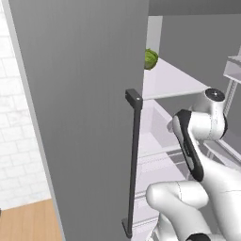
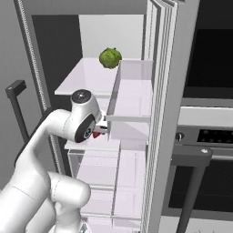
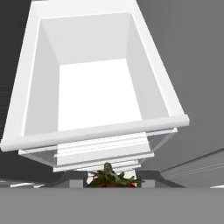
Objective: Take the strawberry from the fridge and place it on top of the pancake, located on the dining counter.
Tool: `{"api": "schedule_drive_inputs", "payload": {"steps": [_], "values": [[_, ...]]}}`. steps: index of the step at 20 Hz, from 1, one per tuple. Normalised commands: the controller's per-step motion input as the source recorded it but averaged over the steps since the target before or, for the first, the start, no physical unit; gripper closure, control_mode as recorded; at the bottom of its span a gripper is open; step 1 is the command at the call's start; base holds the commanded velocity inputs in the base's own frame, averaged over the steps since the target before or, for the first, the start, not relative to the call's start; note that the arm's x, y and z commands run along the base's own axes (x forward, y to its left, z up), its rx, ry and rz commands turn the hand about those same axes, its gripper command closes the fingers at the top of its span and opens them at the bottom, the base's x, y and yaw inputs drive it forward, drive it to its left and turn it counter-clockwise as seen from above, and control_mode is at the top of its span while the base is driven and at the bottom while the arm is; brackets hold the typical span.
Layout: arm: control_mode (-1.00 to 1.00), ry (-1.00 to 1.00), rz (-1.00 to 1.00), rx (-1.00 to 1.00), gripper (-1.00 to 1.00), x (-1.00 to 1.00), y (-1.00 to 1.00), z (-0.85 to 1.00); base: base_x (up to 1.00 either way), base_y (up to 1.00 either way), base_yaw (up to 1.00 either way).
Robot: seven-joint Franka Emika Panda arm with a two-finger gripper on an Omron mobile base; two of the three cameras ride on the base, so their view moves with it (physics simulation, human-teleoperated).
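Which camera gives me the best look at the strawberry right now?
The hand view: the strawberry sits at the bottom edge, green leaves up, red beneath, between the tool's fingers. The right base view gives a small red speck beside the wrist. In the left base view I cannot make it out.

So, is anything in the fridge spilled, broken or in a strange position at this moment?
Nothing stands out. The fridge is open and its shelves look clean. The green vegetable sits upright on the top shelf. The strawberry is between the fingers of the gripper, with no spill or damage visible.
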Motion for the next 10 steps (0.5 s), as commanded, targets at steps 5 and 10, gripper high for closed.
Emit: {"api": "schedule_drive_inputs", "payload": {"steps": [5, 10], "values": [[-1.0, 0.0, 0.0, 0.0, 1.0, -0.78, 0.0, 0.7, 0.0, 0.0, 0.0], [-1.0, 0.0, 0.0, 0.0, 1.0, -0.82, 0.04, 0.32, 0.0, 0.0, 0.0]]}}
